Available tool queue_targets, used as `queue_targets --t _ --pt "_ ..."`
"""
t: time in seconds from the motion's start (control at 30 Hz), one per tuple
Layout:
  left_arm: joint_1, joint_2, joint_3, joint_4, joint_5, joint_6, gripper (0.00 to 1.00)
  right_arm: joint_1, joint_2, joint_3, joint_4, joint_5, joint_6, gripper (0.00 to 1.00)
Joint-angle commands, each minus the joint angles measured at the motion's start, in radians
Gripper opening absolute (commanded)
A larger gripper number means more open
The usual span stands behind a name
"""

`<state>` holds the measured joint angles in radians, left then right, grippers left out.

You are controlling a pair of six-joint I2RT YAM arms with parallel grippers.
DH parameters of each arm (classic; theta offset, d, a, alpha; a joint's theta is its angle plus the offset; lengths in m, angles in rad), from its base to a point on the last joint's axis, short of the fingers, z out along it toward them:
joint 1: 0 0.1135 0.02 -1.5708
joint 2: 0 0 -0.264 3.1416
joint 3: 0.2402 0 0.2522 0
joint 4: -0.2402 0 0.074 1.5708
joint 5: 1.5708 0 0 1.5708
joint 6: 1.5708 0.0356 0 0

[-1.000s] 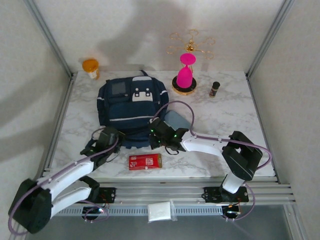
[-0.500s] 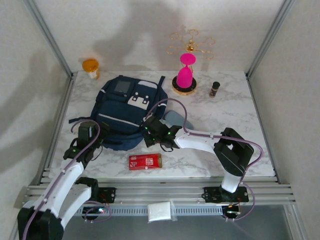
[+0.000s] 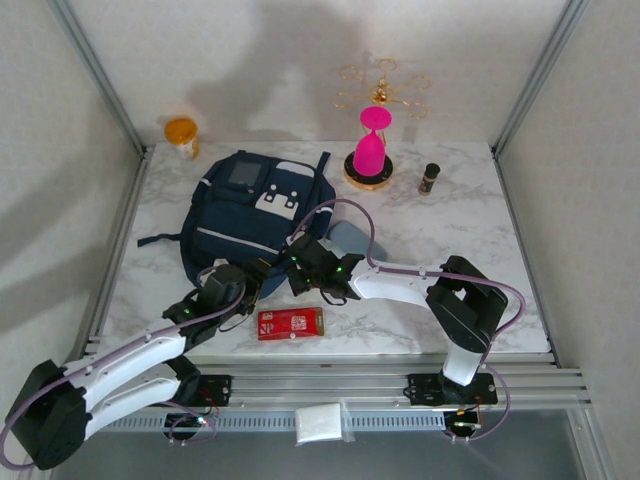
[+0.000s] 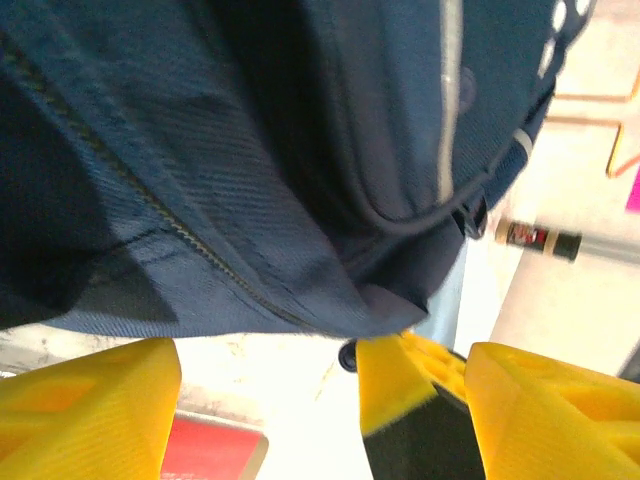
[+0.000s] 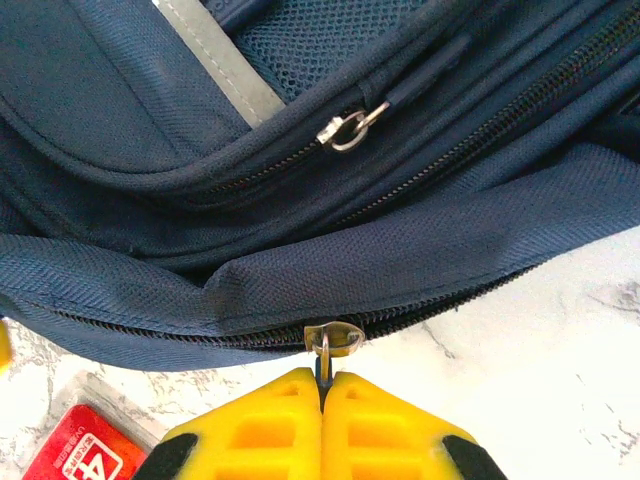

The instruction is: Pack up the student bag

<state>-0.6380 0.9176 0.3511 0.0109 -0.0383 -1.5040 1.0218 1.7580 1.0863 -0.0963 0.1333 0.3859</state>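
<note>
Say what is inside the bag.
Nothing inside shows: the bag's navy fabric covers any contents. The right claw pinches a zip pull at its near edge.

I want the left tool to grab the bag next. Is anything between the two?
Nothing visible. The open left tool sits at the bag's near edge, bare fabric ahead. The red box lies nearer the arms, not between. The right tool, shut on a zipper pull, is beside it.
</note>
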Motion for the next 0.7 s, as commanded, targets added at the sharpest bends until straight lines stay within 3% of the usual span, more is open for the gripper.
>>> queue_targets --t 0.0,0.2,0.4,0.47,0.67 --pt "0.014 0.062 0.004 0.115 -0.111 -0.108 0.7 0.011 -0.017 -0.022 0.042 0.025 -0.038 0.0" --pt "0.068 0.183 -0.001 0.057 -0.166 -0.132 0.4 -0.009 -0.008 -0.021 0.05 0.067 -0.107 0.0" --pt "0.161 0.079 -0.031 -0.09 -0.186 -0.014 0.07 -0.104 -0.029 -0.057 0.075 0.118 -0.187 0.0" --pt "0.236 0.032 -0.041 -0.122 -0.137 0.057 0.0 -0.146 -0.024 -0.06 0.09 0.125 -0.222 0.0" --pt "0.395 -0.074 -0.038 -0.239 -0.097 0.213 0.0 -0.227 0.061 0.024 0.107 0.181 -0.239 0.0"
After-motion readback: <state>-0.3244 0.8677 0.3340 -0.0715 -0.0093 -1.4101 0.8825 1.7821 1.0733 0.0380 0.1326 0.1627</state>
